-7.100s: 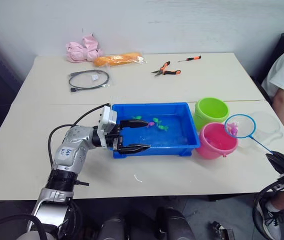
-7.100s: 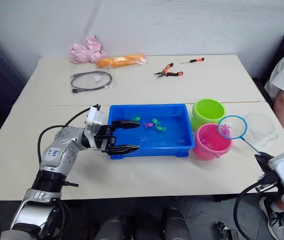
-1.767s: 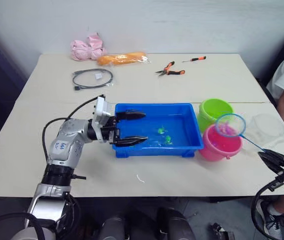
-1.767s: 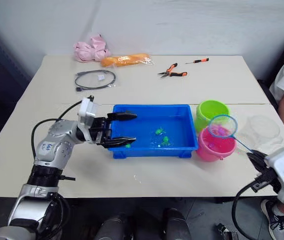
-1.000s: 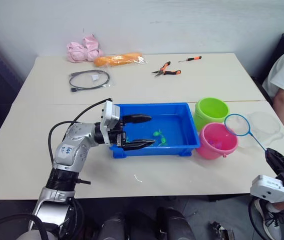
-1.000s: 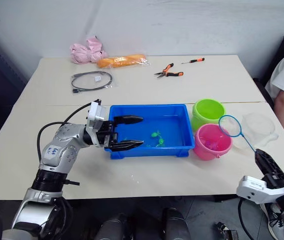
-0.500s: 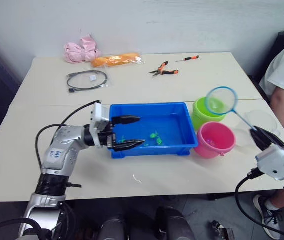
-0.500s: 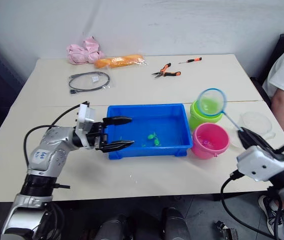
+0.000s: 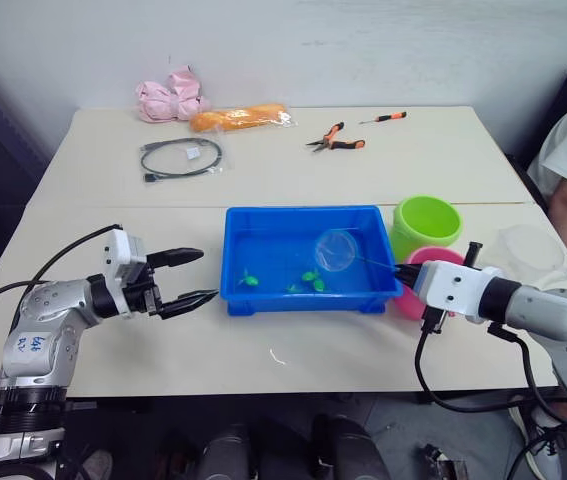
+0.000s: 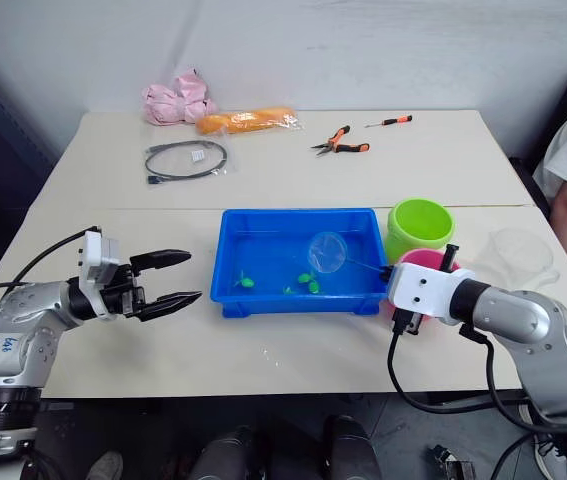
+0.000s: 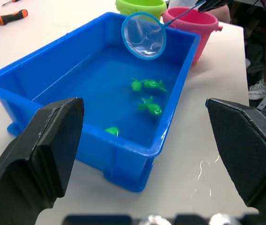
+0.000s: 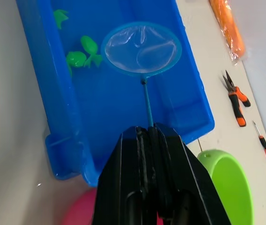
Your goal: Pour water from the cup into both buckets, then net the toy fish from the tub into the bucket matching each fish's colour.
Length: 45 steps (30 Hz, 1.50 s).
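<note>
While net [image 9: 336, 250] hangs over tub [image 9: 263, 222], right end effector [image 12: 150, 136] clenched on its handle | left end effector [image 9: 189, 282] released, 9 o'clock of tub | green fish [image 9: 312, 279] light, slippery: scoop from beneath.

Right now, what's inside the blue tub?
Four green toy fish lie in the water in the tub. The net, empty, hangs over them on its handle. The tub's near wall hides a strip of the floor.
</note>
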Available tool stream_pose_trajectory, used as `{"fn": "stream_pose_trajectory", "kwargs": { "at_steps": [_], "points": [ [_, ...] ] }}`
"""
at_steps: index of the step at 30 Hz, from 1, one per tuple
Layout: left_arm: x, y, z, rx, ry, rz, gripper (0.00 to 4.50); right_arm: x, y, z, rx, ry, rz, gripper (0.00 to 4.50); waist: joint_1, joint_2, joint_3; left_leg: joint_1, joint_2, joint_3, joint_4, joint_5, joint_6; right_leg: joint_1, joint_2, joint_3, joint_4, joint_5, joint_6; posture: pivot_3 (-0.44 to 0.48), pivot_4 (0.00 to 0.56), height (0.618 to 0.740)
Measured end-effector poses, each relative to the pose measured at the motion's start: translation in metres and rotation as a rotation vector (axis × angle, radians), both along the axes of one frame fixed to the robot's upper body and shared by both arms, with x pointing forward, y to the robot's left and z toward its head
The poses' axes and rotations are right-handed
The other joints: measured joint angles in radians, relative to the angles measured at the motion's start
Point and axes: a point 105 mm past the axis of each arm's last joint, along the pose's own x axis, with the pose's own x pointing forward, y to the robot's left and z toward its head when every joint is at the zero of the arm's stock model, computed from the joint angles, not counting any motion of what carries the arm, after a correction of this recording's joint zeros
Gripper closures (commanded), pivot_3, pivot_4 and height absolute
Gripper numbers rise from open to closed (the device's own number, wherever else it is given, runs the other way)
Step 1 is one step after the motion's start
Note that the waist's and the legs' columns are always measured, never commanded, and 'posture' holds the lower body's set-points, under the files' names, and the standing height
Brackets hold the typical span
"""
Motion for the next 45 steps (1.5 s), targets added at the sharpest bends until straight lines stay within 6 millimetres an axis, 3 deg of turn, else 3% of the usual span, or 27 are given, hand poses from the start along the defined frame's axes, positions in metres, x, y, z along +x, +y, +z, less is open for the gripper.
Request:
{"fn": "stream_pose_trajectory", "kwargs": {
  "at_steps": [13, 22, 27, 31, 38, 45],
  "points": [
    [-0.004, 0.006, -0.003, 0.000, -0.003, 0.035, 0.06, 0.016, 0.047, -0.018, -0.130, 0.005, 0.257, 4.50, -0.008, 0.000, 0.000, 0.001, 0.001, 0.001, 0.000, 0.000, -0.001, -0.001, 0.001, -0.003, 0.001, 0.000, 0.000, 0.000, 0.150, 0.740],
    [-0.003, 0.002, 0.001, -0.002, -0.024, 0.039, 0.06, 0.047, 0.035, -0.008, -0.256, -0.135, 0.184, 4.50, -0.007, 0.000, 0.000, 0.000, 0.000, 0.001, 0.000, 0.000, -0.001, -0.001, 0.000, -0.002, 0.001, 0.000, 0.000, 0.000, 0.150, 0.740],
    [-0.001, -0.003, 0.000, -0.015, -0.020, 0.041, 0.06, 0.061, 0.013, 0.009, -0.281, -0.218, 0.108, 4.50, -0.008, 0.000, 0.000, 0.000, 0.001, 0.001, 0.000, 0.000, -0.002, -0.001, 0.001, -0.003, 0.001, 0.000, 0.000, 0.000, 0.150, 0.740],
    [0.000, -0.005, 0.001, -0.019, -0.020, 0.038, 0.06, 0.055, 0.010, 0.018, -0.209, -0.208, 0.115, 4.50, -0.009, 0.000, 0.000, 0.000, 0.001, 0.001, 0.000, 0.000, -0.002, -0.001, 0.001, -0.003, 0.001, 0.000, 0.000, 0.000, 0.150, 0.740],
    [0.001, -0.006, 0.002, -0.022, -0.018, 0.038, 0.06, 0.037, 0.026, 0.005, -0.195, -0.140, 0.189, 4.50, -0.010, 0.000, 0.000, 0.001, 0.001, 0.002, 0.000, 0.000, -0.002, -0.001, 0.001, -0.003, 0.001, 0.000, 0.000, 0.000, 0.150, 0.740],
    [0.002, -0.007, 0.003, -0.026, -0.023, 0.035, 0.06, 0.042, 0.027, -0.013, -0.272, -0.123, 0.159, 4.50, -0.009, 0.000, 0.000, 0.000, 0.001, 0.002, 0.000, 0.000, -0.002, -0.001, 0.001, -0.003, 0.001, 0.000, 0.000, 0.000, 0.150, 0.740]
  ]
}}
